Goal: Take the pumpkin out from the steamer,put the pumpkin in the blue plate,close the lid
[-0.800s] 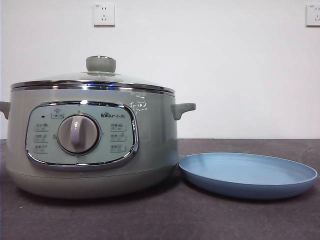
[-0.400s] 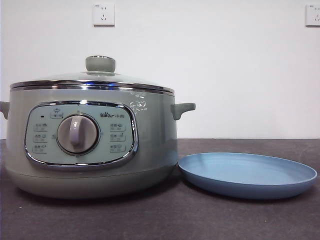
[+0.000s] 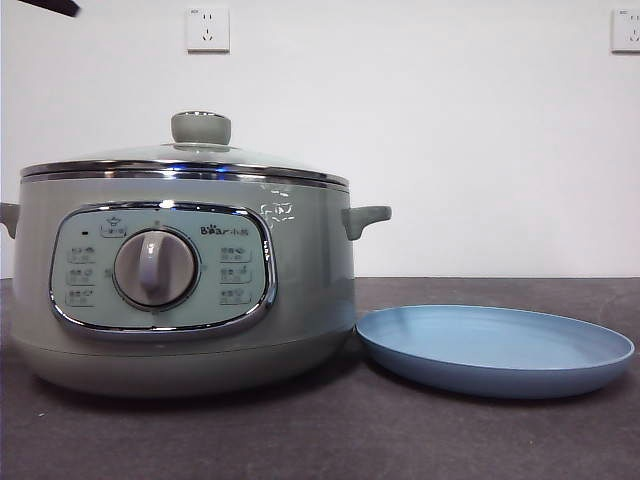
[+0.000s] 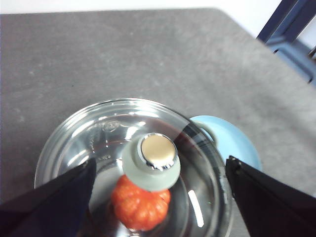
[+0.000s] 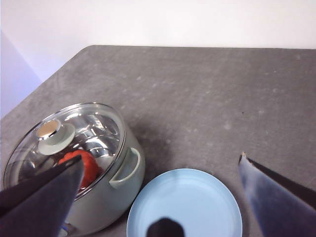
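Observation:
The sage-green steamer (image 3: pixel 185 290) stands at the left in the front view with the glass lid (image 3: pixel 185 158) shut on it, and also shows in the right wrist view (image 5: pixel 106 195). The orange-red pumpkin (image 4: pixel 140 207) lies inside, seen through the glass, also in the right wrist view (image 5: pixel 88 168). The empty blue plate (image 3: pixel 495 350) lies just right of the steamer. My left gripper (image 4: pixel 160 159) hangs open high above the lid's knob (image 4: pixel 150 160). My right gripper (image 5: pixel 160 157) is open, high above the plate (image 5: pixel 197 207).
The grey table (image 3: pixel 320 440) runs back to a white wall with two sockets (image 3: pixel 208 30). A black arm tip (image 3: pixel 50 5) shows at the top left corner. A dark blue frame (image 4: pixel 291 34) stands beyond the table's edge.
A black arm tip has come into the front view's top left corner. The steamer, lid and plate have not moved.

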You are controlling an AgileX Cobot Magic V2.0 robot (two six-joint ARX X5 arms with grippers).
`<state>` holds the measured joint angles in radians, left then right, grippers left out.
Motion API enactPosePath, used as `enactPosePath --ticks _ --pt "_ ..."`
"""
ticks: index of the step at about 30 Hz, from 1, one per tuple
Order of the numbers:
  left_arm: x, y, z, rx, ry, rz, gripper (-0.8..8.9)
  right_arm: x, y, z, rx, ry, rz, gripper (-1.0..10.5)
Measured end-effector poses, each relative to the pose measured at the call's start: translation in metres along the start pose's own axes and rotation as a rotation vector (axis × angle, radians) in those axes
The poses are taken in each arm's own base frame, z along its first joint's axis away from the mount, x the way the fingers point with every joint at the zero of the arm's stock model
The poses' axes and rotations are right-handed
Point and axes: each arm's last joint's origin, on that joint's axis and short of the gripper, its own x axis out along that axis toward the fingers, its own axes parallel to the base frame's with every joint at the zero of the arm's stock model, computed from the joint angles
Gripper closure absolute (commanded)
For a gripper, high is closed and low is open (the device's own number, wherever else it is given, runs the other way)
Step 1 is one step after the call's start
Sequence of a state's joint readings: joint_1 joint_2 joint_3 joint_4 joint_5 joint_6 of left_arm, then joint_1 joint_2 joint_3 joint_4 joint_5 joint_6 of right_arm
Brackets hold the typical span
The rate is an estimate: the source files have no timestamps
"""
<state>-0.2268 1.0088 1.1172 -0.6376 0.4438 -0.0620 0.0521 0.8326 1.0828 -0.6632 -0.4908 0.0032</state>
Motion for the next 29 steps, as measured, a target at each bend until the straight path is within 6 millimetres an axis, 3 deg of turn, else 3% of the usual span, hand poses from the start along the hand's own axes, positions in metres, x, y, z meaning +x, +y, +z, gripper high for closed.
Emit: enactPosePath --ticks 7,15,29 --pt "0.045 -0.009 0.013 0.075 0.112 0.048 3.73 0.002 -0.001 -0.004 0.022 0.042 0.001 4.1" --pt "0.096 -0.009 0.001 0.107 0.247 0.074 3.73 0.004 -0.002 -0.006 0.036 0.069 0.0 4.1" --pt "0.125 -0.012 -0.008 0.169 0.311 0.072 3.78 0.005 -0.002 -0.006 0.037 0.071 0.0 4.1"
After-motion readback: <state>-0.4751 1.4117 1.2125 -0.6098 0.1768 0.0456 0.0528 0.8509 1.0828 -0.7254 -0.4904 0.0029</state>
